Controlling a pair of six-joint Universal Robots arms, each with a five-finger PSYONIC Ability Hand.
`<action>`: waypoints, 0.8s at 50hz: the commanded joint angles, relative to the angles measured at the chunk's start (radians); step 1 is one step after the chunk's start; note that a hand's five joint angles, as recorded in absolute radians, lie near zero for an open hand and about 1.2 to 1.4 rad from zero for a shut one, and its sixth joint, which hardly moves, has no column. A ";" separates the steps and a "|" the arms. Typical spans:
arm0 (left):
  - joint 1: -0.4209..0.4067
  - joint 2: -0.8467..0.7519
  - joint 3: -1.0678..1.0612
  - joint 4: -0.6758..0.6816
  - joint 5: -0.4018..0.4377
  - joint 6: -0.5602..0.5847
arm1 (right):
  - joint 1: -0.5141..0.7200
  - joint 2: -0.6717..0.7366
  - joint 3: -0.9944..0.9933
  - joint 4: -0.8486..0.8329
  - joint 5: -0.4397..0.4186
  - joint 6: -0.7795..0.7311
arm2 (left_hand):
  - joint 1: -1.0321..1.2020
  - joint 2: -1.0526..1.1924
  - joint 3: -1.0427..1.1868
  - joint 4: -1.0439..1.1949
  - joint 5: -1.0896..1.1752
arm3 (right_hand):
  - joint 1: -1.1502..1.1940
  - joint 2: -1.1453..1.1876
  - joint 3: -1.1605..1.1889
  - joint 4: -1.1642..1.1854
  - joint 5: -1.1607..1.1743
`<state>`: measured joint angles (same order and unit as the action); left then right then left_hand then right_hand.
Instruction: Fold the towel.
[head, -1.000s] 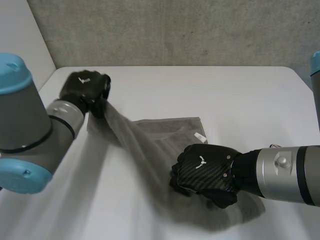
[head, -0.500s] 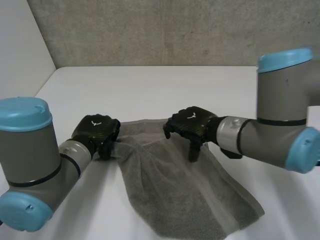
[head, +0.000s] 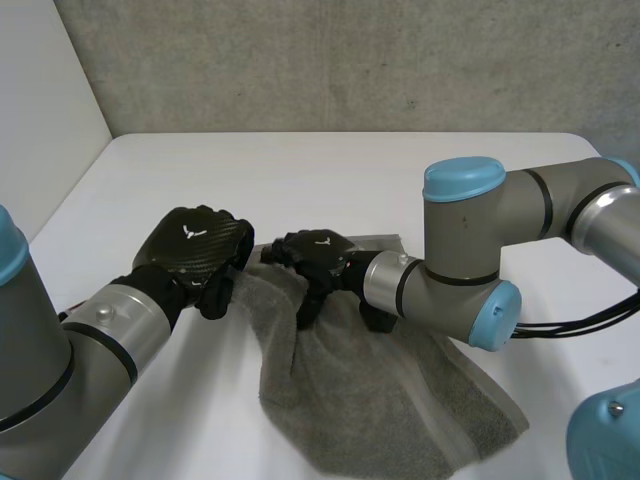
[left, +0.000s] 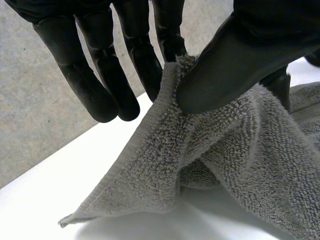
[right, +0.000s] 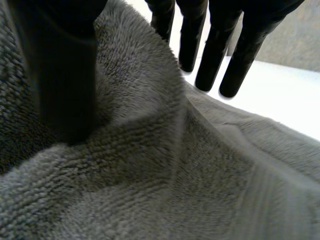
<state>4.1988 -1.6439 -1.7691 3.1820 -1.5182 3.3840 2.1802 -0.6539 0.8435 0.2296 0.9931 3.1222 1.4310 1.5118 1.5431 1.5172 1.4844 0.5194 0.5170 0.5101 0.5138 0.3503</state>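
Observation:
A grey towel (head: 380, 390) lies rumpled on the white table (head: 350, 170), trailing toward the front right. My left hand (head: 195, 252) holds its left corner well above the table. In the left wrist view the thumb (left: 235, 60) pinches the towel's hemmed edge (left: 165, 130) against the fingers. My right hand (head: 322, 260) hovers over the towel's upper part, close beside the left hand, fingers pointing left. In the right wrist view its straight fingers (right: 220, 55) reach past a raised fold of towel (right: 150, 175) and the thumb rests against the cloth.
A concrete wall (head: 350, 60) stands behind the table's far edge. My right arm (head: 470, 250) reaches across the middle of the table. Bare table surface lies to the far side and to the left front.
My right hand has let go of the towel's near end and moved left to the upper part. The left hand has brought its corner down and toward the middle.

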 joint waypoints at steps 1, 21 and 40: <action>0.027 0.007 0.006 0.006 0.016 0.001 | -0.002 0.060 -0.082 0.066 -0.047 0.055 | -0.035 -0.116 -0.147 -0.121 -0.263 | 0.696 0.699 0.706 0.702 0.691; 0.040 -0.284 0.646 0.175 -0.083 0.130 | -0.005 -0.316 0.030 -0.569 0.389 -0.319 | -0.035 -0.116 -0.147 -0.121 -0.263 | 0.877 0.879 0.886 0.882 0.871; -0.005 -0.232 0.341 0.319 -0.151 0.144 | -0.016 -0.363 0.226 -0.391 0.203 -0.355 | -0.035 -0.116 -0.147 -0.121 -0.263 | 0.877 0.879 0.886 0.882 0.871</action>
<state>4.1993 -1.8471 -1.2322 3.5587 -1.6755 3.5249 2.1693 -1.0807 1.0727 -0.3792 1.2783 2.7748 1.4851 1.5256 1.5471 1.5243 1.5263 1.3081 1.3325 1.3337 1.3412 1.1611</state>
